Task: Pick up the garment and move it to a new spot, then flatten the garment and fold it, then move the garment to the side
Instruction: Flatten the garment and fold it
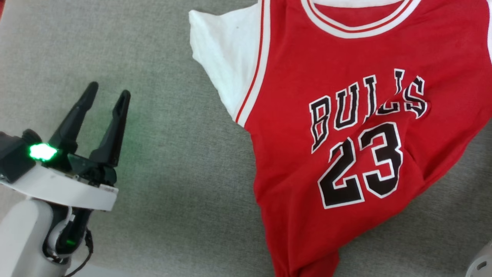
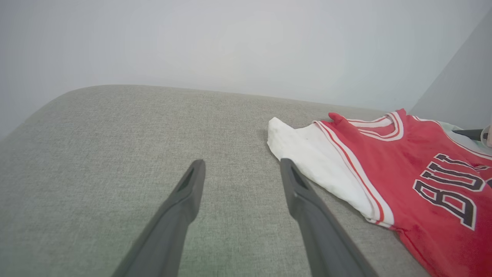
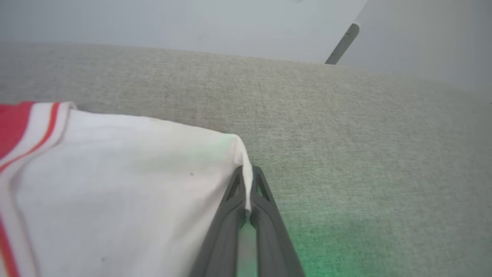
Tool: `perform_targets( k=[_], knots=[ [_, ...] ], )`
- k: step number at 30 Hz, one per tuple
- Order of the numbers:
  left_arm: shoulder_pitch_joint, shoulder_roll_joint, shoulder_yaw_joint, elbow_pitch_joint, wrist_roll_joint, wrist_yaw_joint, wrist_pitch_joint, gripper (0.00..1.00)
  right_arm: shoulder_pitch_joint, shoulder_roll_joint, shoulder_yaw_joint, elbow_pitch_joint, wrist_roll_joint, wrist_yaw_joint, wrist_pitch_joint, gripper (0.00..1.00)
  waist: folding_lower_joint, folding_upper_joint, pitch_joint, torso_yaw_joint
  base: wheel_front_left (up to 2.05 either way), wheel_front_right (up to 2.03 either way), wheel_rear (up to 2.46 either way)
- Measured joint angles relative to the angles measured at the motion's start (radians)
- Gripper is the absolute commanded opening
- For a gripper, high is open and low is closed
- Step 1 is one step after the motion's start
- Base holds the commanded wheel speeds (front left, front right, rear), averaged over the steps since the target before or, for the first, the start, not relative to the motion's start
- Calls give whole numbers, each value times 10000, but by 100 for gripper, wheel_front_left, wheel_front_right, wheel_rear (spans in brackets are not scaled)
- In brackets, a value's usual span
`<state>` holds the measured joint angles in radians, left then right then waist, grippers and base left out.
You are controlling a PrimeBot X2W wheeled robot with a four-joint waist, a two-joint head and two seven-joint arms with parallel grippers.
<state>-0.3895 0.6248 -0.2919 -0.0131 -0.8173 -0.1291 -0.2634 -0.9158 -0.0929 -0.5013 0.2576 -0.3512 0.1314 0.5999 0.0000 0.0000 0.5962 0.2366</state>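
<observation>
The garment (image 1: 346,127), a red T-shirt with white sleeves and dark "BULLS 23" print, lies front-up on the grey cushion, rumpled at its lower edge. My left gripper (image 1: 108,93) stands open to the left of it, apart from the white sleeve (image 1: 226,57). In the left wrist view that gripper (image 2: 240,169) points past the sleeve (image 2: 319,157), with nothing between its fingers. In the right wrist view my right gripper (image 3: 248,173) is shut on the edge of the other white sleeve (image 3: 134,173), the cloth pinched between the fingertips.
The grey fabric surface (image 1: 173,154) spreads wide to the left and below the shirt. Its far edge meets a pale wall (image 2: 230,42). A metal leg or bar (image 3: 342,43) shows beyond the cushion. A pale arm part (image 1: 480,265) shows at the lower right corner.
</observation>
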Motion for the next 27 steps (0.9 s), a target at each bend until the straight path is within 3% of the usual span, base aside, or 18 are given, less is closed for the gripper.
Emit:
perform_targets(
  k=[6,8,9,14,18,22,27],
  knots=[
    [-58,443,-140,13,54,2,0,100,6,165,-255,596,-155,0,-686,3,0,0,-217,-287,0,0,0],
    [-225,731,-272,-4,82,0,0,100,54,219,-240,734,-90,0,-991,82,1,0,-325,-404,0,0,0],
    [-320,909,-330,0,107,0,0,100,95,251,-221,786,-15,-2,-1189,100,0,0,-383,-468,0,0,0],
    [-812,1921,-639,54,109,0,0,100,640,311,270,690,771,-2,-2410,100,0,0,-741,-831,0,0,0],
    [-1301,3055,-1279,31,-59,0,0,100,1779,324,1572,38,1866,-2,-3371,100,0,0,-1034,-1229,0,0,0],
    [-2072,4167,-2236,-119,-874,0,345,100,3260,349,2966,-1306,3009,-4,-3781,100,0,0,-1250,-1737,0,0,0],
    [-3648,5404,-3701,-589,-1925,-13,1693,100,4967,395,4481,-3254,4061,-2,-3883,100,0,0,-1335,-2498,0,0,0]
  ],
)
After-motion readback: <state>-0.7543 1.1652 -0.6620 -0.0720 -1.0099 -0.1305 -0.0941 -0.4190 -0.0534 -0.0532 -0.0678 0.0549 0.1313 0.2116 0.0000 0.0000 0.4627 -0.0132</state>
